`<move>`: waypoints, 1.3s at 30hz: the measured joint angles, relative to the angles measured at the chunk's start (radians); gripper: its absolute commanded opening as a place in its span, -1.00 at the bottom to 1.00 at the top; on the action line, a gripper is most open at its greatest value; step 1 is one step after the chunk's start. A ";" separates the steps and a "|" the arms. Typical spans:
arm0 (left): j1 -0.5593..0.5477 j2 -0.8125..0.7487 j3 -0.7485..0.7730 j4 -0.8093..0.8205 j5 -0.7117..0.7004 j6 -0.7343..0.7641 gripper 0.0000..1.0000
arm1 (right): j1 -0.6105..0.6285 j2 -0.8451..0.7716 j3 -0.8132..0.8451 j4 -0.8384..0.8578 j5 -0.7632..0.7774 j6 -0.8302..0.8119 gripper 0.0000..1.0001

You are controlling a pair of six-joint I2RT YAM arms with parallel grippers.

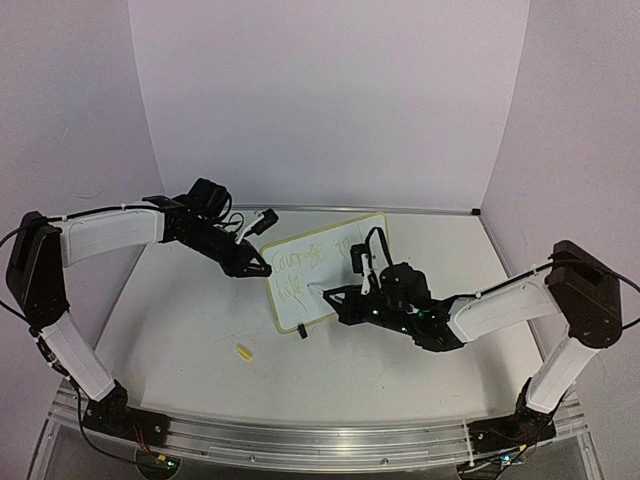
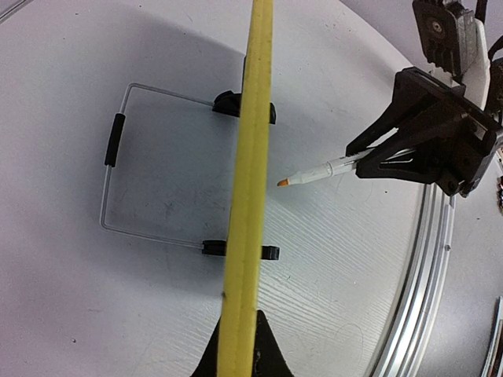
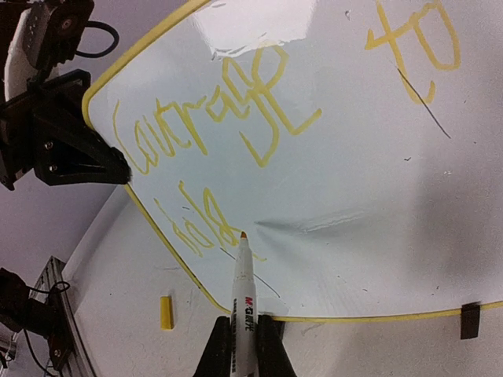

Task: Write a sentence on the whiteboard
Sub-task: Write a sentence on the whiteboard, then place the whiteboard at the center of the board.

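Observation:
The whiteboard (image 1: 330,272) stands tilted on the table, with a pale yellow frame that shows edge-on in the left wrist view (image 2: 251,196). The sentence (image 3: 204,118) is in yellow handwriting, with a shorter second line (image 3: 196,228) below it. My left gripper (image 1: 262,268) is shut on the board's left edge (image 2: 240,345). My right gripper (image 3: 242,345) is shut on a white marker (image 3: 243,287). The marker's orange tip (image 3: 243,235) is at the end of the lower line, at or just off the board face. From above, the right gripper (image 1: 335,295) is in front of the board's lower half.
A small yellow marker cap (image 1: 243,352) lies on the table in front of the board (image 3: 165,312). A wire stand (image 2: 118,173) props the board from behind, and black clip feet (image 3: 470,320) hold its bottom edge. An aluminium rail (image 1: 300,440) runs along the near table edge.

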 measured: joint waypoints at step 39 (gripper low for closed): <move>-0.002 0.001 0.000 -0.007 -0.053 0.008 -0.41 | 0.003 -0.111 -0.069 0.013 0.078 -0.026 -1.00</move>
